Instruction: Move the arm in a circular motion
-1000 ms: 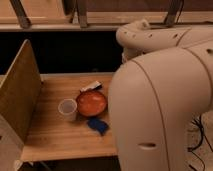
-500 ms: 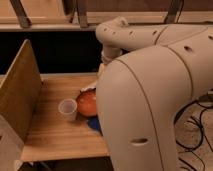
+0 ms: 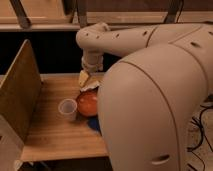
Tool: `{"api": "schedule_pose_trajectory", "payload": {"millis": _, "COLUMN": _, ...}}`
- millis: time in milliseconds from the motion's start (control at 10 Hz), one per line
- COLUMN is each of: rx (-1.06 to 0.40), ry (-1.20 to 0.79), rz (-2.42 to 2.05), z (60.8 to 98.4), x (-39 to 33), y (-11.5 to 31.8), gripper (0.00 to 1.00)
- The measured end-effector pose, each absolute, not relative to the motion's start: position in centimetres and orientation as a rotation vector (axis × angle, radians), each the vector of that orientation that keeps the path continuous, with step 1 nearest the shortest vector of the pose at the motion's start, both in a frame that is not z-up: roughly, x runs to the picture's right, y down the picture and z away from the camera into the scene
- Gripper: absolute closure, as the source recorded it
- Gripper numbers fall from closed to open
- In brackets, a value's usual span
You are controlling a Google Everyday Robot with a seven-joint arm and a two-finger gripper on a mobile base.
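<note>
We see the arm (image 3: 150, 95) filling the right side, its end bent down over the wooden table (image 3: 50, 137). The gripper (image 3: 83, 78) hangs just behind an orange bowl (image 3: 86, 104); we cannot tell its state. A clear cup (image 3: 67, 108) stands just left of the bowl, with nothing visible in either.

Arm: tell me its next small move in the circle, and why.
Likely arc the claw level toward the front and then right, away from the wooden board. It hangs well above the back of the table, just behind the orange bowl, with the cup close by, so the arm should curve above them rather than dip.
</note>
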State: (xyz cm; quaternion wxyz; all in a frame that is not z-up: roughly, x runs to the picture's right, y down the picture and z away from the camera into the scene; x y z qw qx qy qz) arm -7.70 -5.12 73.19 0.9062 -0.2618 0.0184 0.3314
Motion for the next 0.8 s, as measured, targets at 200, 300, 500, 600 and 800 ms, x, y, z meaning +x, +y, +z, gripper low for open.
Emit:
{"api": "schedule_pose_trajectory", "payload": {"millis": 200, "rx": -0.571, "ry": 0.050, "rz": 0.671, "z": 71.9, "x": -7.6, "y": -2.4, "gripper": 0.20}}
{"api": "schedule_pose_trajectory", "payload": {"millis": 300, "rx": -0.587, "ry": 0.078, "rz": 0.703, "z": 71.1, "x": -6.2, "y": -0.7, "gripper": 0.20}}
{"api": "schedule_pose_trajectory", "payload": {"millis": 500, "rx": -0.607, "ry": 0.184, "rz": 0.845, "z": 69.0, "x": -0.5, "y": 2.6, "gripper": 0.20}}
{"api": "schedule_pose_trajectory", "payload": {"millis": 600, "rx": -0.599, "ry": 0.245, "rz": 0.925, "z": 68.2, "x": 3.0, "y": 3.6, "gripper": 0.20}}
{"api": "schedule_pose_trajectory", "payload": {"millis": 800, "rx": -0.546, "ry": 0.347, "rz": 1.079, "z": 67.3, "x": 9.9, "y": 3.8, "gripper": 0.20}}
